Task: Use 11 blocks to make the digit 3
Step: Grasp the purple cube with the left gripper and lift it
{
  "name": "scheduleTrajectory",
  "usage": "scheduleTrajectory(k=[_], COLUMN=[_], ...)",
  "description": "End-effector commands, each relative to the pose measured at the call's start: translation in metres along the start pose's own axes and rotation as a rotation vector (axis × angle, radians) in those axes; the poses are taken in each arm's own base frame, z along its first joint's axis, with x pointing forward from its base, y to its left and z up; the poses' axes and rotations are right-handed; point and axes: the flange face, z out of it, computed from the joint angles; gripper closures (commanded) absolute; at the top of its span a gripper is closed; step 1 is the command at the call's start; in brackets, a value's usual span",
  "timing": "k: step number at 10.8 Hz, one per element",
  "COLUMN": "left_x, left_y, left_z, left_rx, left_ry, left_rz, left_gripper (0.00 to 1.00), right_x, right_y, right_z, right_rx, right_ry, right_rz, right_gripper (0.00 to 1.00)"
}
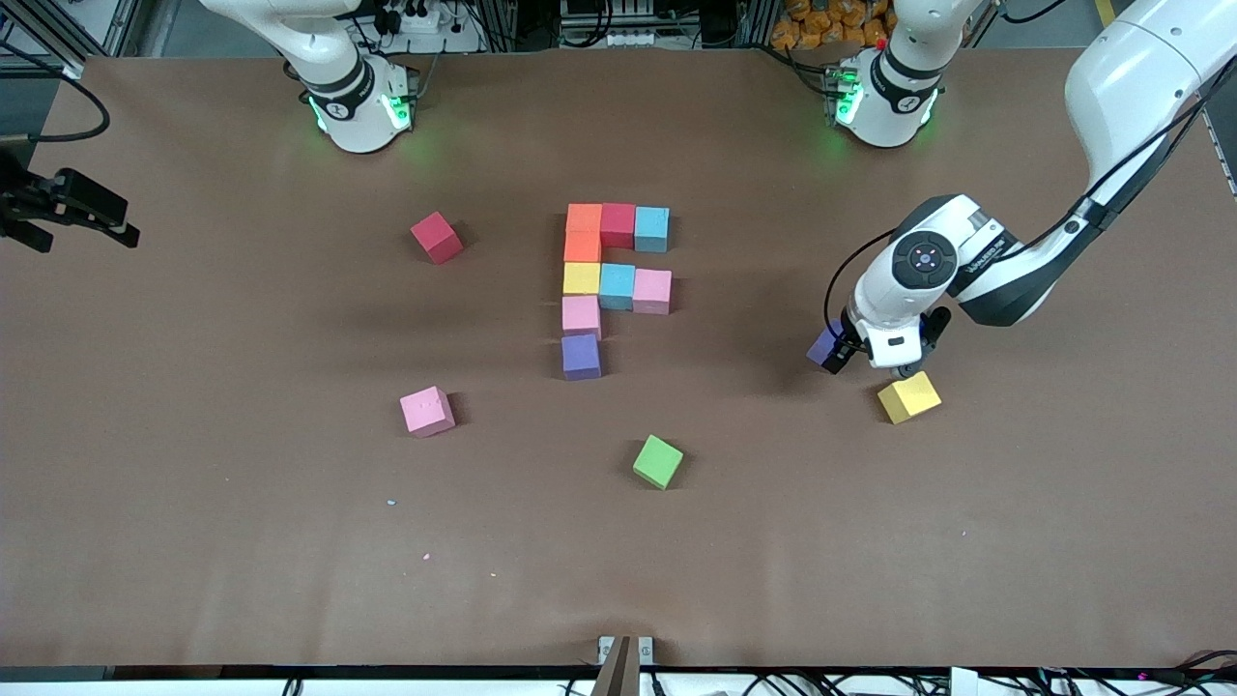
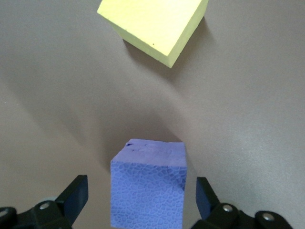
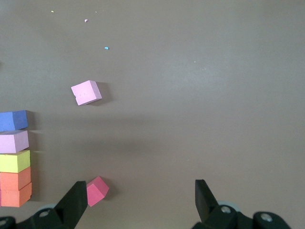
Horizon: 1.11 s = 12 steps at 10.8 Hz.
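Note:
Several blocks lie joined mid-table: orange, red and light blue in a row, and below them a column down to a purple block, with a light blue and a pink one branching off. My left gripper is open, its fingers either side of a loose purple block without touching it. A yellow block lies just beside it. My right gripper waits open and holds nothing at the right arm's end.
Loose on the brown table are a red block, a pink block and a green cube, which lies nearer the front camera than the joined blocks. Small crumbs dot the mat.

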Motion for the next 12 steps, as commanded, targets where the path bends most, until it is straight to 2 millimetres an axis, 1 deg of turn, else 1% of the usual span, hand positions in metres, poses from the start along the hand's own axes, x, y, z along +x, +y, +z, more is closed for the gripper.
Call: scheduleTrajectory(k=[1,2,3,5,6,7,8,9,10,11,12], left_x=[-0.002,-0.007,-0.012,-0.013,-0.016,-0.017,-0.026,-0.038,-0.046,-0.059,-0.068], left_y=[-0.001,0.0,0.001,0.003,0.005,0.007,0.014,0.03,0.042,0.059,0.074], left_z=[0.016,0.025,0.033,0.036,0.035,0.033,0.028,0.017,0.008,-0.006,-0.014], left_rx=[-0.03,-0.029,-0.018,-0.014,-0.016,-0.021,-0.03,-0.05,-0.066,-0.081,-0.084], left_ry=[-0.009,-0.01,-0.005,-0.004,-0.004,-0.002,0.001,0.005,-0.01,-0.042,-0.068], left_rz=[0.012,0.018,0.019,-0.033,-0.046,-0.073,-0.088,-0.108,-0.142,-0.165,-0.194], left_gripper=[0.0,0.0,0.08,0.58,0.79,0.92,0.93,0.93,0.93,0.93,0.93], right_x=[-0.014,-0.018,-0.021,-0.04,-0.039,-0.038,-0.035,-0.028,-0.022,-0.016,-0.015], right_y=[0.002,0.004,0.006,0.006,0.006,0.004,0.005,0.007,0.01,0.014,0.016], right_z=[-0.002,-0.001,0.002,0.016,0.018,0.017,0.012,0.005,-0.004,-0.012,-0.01], right_rx=[0.002,0.003,0.003,0.006,0.006,0.004,0.003,-0.003,-0.032,-0.076,-0.079], right_ry=[0.04,0.041,0.039,0.066,0.061,0.062,0.068,0.064,0.031,0.004,-0.005], right_rz=[0.018,0.023,0.026,0.028,0.029,0.024,0.024,0.024,0.022,0.014,0.004], right_gripper=[0.0,0.0,0.0,0.0,0.0,0.0,0.0,0.0,0.0,0.0,0.0])
